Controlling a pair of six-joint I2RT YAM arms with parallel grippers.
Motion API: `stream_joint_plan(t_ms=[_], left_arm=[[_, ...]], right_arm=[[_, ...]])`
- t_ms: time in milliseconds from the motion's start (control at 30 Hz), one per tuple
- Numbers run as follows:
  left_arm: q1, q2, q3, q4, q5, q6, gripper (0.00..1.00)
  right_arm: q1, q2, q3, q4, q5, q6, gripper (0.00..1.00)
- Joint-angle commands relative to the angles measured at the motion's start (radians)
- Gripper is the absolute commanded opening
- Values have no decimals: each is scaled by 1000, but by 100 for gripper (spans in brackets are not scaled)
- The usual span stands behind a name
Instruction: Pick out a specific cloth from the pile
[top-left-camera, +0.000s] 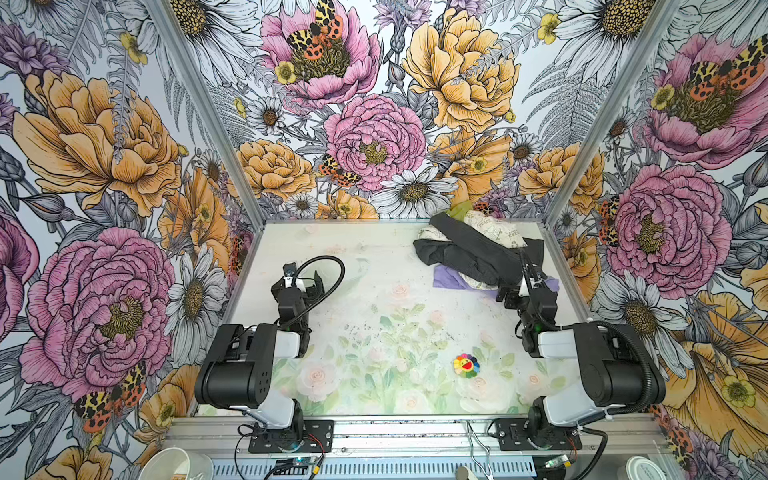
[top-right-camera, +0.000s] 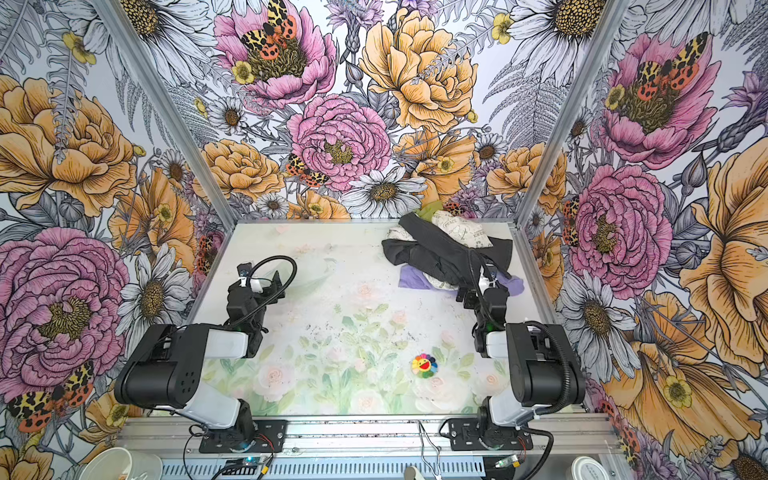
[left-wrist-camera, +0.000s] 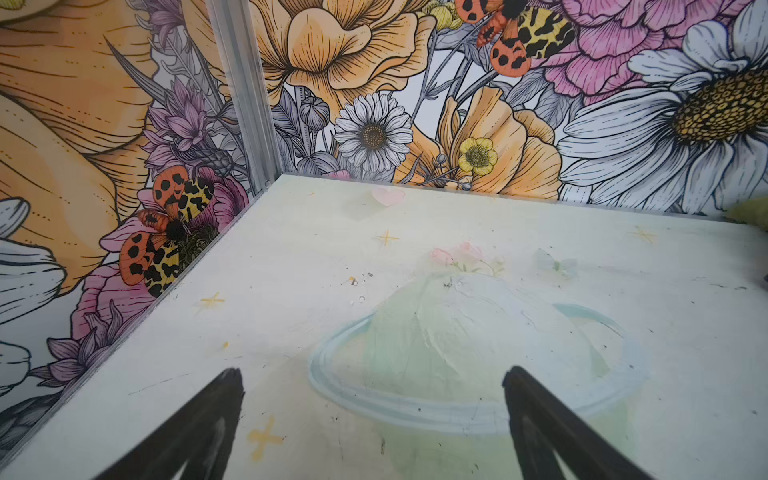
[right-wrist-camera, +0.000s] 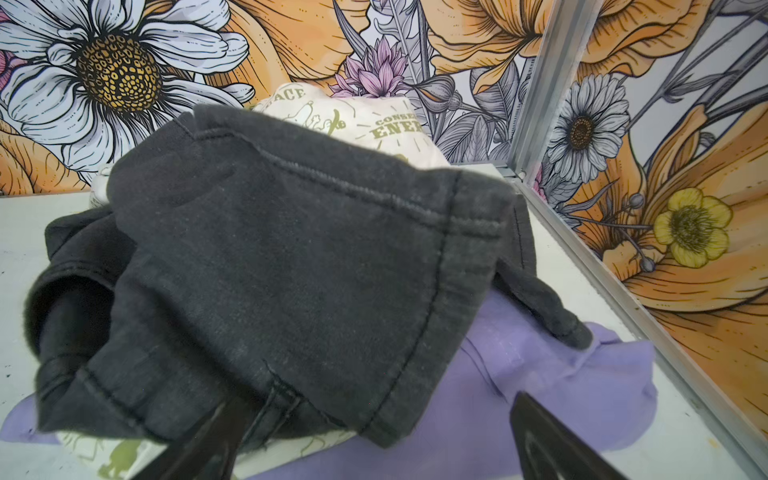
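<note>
Right gripper (right-wrist-camera: 372, 403) fingers sit closest to the lens, spread wide apart and holding nothing. One finger is at the hem of the dark grey garment (right-wrist-camera: 291, 249), the other is over the lavender cloth (right-wrist-camera: 561, 374); contact cannot be told. Left gripper (left-wrist-camera: 372, 374) is also spread wide with nothing between the fingers, over bare table (top-left-camera: 374, 257) with a faint painted ringed planet beneath it, well apart from the pile (top-left-camera: 478, 249).

Pile lies straight ahead of the right gripper, in the far corner by the wall. Dark grey garment is on top and covers most of it. Lavender cloth is at the bottom, on the side nearest the right gripper, mostly under the garment, with plain purple edges sticking out on both sides just ahead of the fingers. Cream printed cloth (right-wrist-camera: 374, 120) shows beyond the garment and again under its near hem. Green print on it reads "ACE" and "ENER", both cut off by folds, with small drawings alongside. Lime-green fabric (top-left-camera: 459, 210) peeks out at the far end, against the wall.

White cup (top-left-camera: 170, 463) stands off the table behind the left arm's base; contents unclear. White tub (top-left-camera: 642, 469) stands behind the right arm's base; its inside cannot be seen, and the print on it is too small to read.

Small rainbow flower (top-left-camera: 466, 365) with a smiley face lies on the table behind the right gripper, near that arm.
</note>
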Motion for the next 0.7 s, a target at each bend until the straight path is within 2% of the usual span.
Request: stream_joint_plan(t_ms=[0,667], left_arm=[[10,1,-3,8,27,-5,99],[10,1,-1,6,27,-5,99]], right_arm=[[6,-2,20,16,21,1,100],[27,-3,30,-5,64,-11,99]])
